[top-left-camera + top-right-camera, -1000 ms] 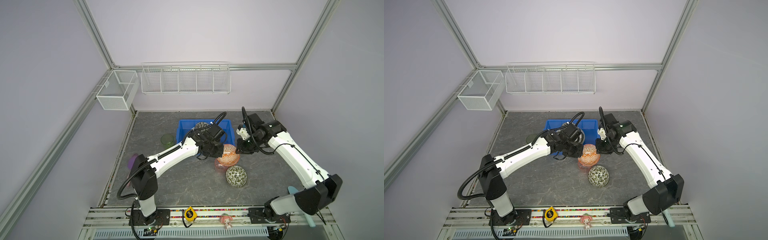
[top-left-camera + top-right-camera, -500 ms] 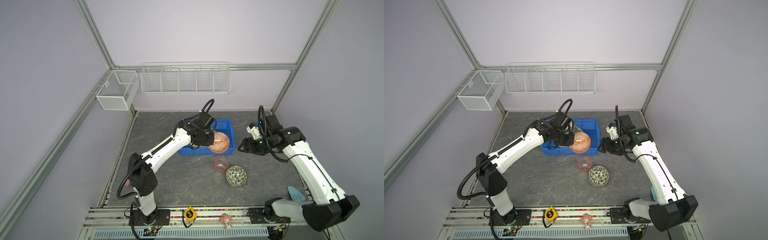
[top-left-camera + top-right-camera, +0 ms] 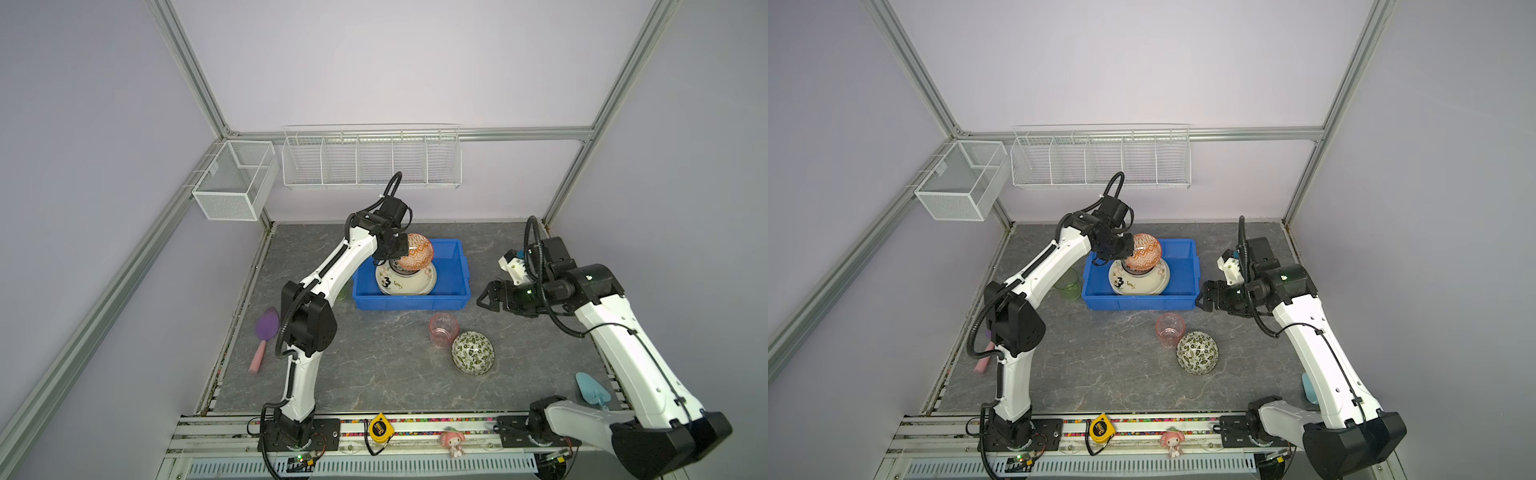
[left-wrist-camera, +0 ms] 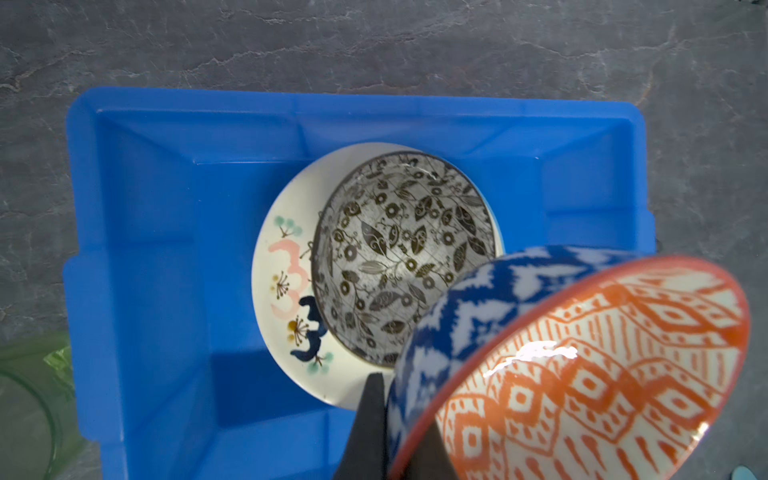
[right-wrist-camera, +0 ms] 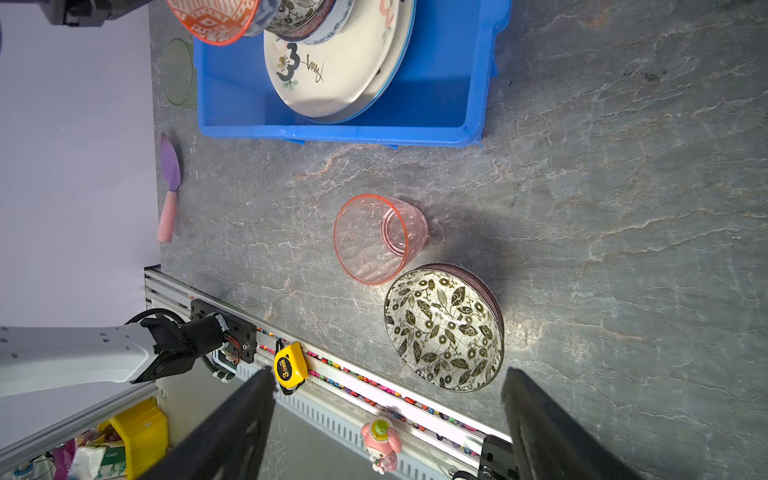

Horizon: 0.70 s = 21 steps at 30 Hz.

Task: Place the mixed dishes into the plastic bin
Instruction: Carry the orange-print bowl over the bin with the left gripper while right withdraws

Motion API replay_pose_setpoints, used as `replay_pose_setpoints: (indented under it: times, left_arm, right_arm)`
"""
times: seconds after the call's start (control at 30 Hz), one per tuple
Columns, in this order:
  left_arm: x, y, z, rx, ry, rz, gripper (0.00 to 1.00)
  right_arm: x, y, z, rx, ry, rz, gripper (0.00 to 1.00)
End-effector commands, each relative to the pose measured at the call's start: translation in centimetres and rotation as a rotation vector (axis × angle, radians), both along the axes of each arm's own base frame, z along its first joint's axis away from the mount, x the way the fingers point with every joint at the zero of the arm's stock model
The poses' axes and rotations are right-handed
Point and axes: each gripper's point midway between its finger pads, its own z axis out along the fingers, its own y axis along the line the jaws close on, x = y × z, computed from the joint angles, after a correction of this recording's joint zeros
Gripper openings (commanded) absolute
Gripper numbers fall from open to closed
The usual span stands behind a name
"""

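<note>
With twelve o'clock taken as the back wall in both top views, the blue plastic bin (image 3: 453,300) sat on the grey table (image 3: 374,382), a little toward twelve from the middle. Inside it lay the cream plate marked "3" (image 3: 395,286), and a nested leaf-print bowl (image 4: 399,257) stood upright on that plate. The left tool (image 3: 400,248) hung over the ten o'clock part of the bin, its jaws pinched narrow on the rim of the orange-patterned bowl (image 3: 417,255). That bowl was tipped on edge above the nested one, its blue-and-white outside showing in the left wrist view. Whether the two bowls touched could not be told. The right tool (image 3: 487,296) hovered near the bin's four o'clock corner, its jaws spread wide and holding nothing. At five o'clock from the bin the pink cup (image 3: 444,330) stood upright on the table, with a loose leaf-print bowl (image 3: 473,353) just beside it at its own five o'clock. The green cup (image 3: 1068,284) stood just beside the bin at nine o'clock, partly hidden by the left arm. A purple spatula (image 3: 266,328) lay near the table's eight o'clock edge, well apart from the bin. A light-blue spatula (image 3: 592,388) lay at the four o'clock edge, beside the right arm. On the front rail at six o'clock sat a yellow tape measure (image 3: 379,428) and a small pink doll (image 3: 452,441).
</note>
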Motion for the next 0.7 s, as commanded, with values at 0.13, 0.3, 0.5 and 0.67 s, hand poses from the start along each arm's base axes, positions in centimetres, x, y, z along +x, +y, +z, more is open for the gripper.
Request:
replay_pose_setpoints:
  times: [0.13, 0.3, 0.5, 0.67]
  left_arm:
    - [2.6, 0.6, 0.9, -0.008, -0.032, 0.043, 0.0]
    - [3.3, 0.8, 0.2, 0.0, -0.018, 0.056, 0.0]
    - [3.1, 1.4, -0.7, 0.036, 0.007, 0.068, 0.0]
    - [3.3, 1.5, -1.7, 0.041, 0.029, 0.072, 0.0]
  right_arm:
    - [-0.6, -0.3, -0.8, -0.009, 0.014, 0.022, 0.88]
    - [-0.5, -0.4, -1.2, -0.009, 0.024, 0.023, 0.88]
    - [-0.3, -0.3, -1.5, -0.003, 0.031, 0.025, 0.88]
    - [-0.1, -0.2, -1.5, 0.002, 0.032, 0.026, 0.88]
